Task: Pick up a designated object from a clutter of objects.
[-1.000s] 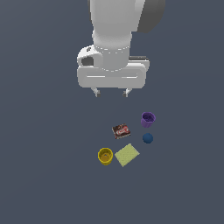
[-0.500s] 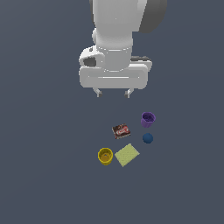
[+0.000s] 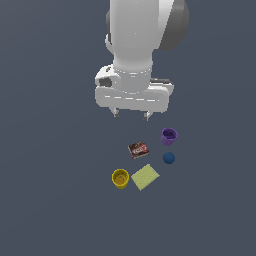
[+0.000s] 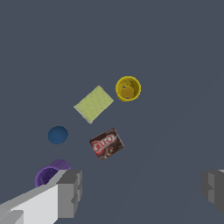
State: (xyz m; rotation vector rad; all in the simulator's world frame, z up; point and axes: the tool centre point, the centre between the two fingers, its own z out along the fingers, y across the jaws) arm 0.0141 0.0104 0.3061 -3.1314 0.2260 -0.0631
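gripper (image 3: 132,114) above brown box (image 3: 138,149), fingers spread wide, empty; cups, ball, pad nearby

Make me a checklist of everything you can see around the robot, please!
Surface: plain dark grey floor, flat.
Job's thing: brown box with red-and-white label, lying flat, untouched.
Clutter: yellow cup, purple cup, blue ball, yellow-green square pad, all apart from each other.
Gripper: gripper open, empty, above the items.
Cables: nothing seen.
Surroundings: nothing seen.
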